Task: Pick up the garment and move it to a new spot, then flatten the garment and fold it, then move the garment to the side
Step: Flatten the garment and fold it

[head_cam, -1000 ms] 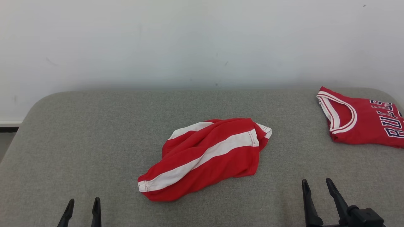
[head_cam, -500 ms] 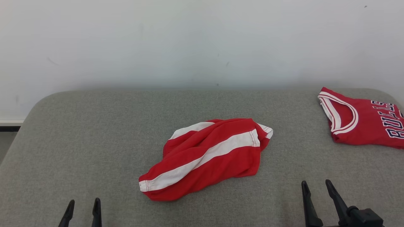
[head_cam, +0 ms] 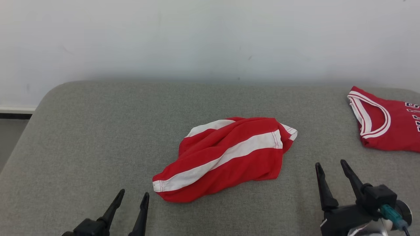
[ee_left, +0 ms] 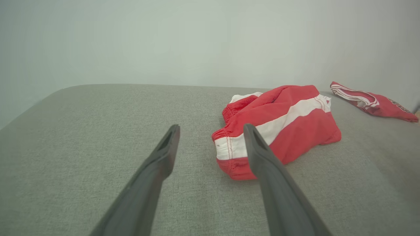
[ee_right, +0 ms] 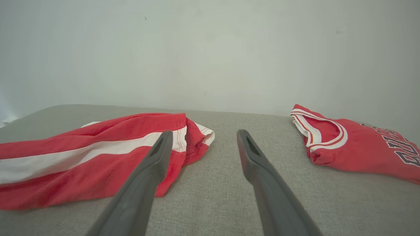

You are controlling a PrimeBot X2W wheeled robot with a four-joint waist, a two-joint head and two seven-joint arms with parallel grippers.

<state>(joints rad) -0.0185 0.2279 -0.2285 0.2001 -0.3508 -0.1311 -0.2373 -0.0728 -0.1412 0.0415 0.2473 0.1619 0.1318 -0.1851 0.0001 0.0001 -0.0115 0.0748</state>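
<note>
At near edge: left gripper (head_cam: 134, 194), fingers apart, empty, just beside garment (head_cam: 229, 157) near-left end. Right gripper (head_cam: 330, 164), also apart, empty, farther off right. Garment crumpled mid-table (head_cam: 82, 131), long axis near-left to far-right.

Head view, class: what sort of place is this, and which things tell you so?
Probably an indoor station for practising clothes folding: a grey fabric-covered table against a bare white wall, one crumpled red-and-white garment in its middle, and a folded red jersey at its right end.
</note>
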